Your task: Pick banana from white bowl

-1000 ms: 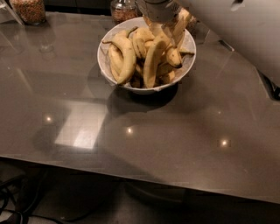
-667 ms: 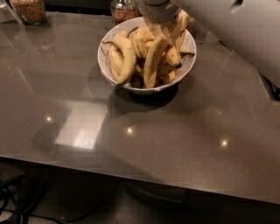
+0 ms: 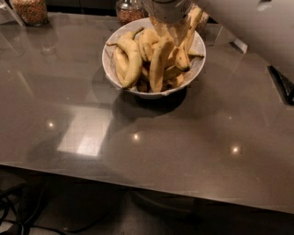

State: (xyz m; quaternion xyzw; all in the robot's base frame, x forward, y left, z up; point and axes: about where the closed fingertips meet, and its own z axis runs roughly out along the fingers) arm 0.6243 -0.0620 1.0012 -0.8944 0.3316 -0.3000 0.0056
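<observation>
The white bowl stands at the back middle of the dark table and is piled with several bananas. The long, almost straight banana leans upright in the middle of the pile, its top end under my gripper. My gripper comes down from the top edge, over the back of the bowl and right at the upper end of that banana. A shorter, strongly curved banana lies at the left side of the bowl. My white arm fills the top right corner.
A glass jar with brown contents stands at the back left, and another jar stands just behind the bowl. The table's front edge runs across the lower part of the view, with cables on the floor below at the left.
</observation>
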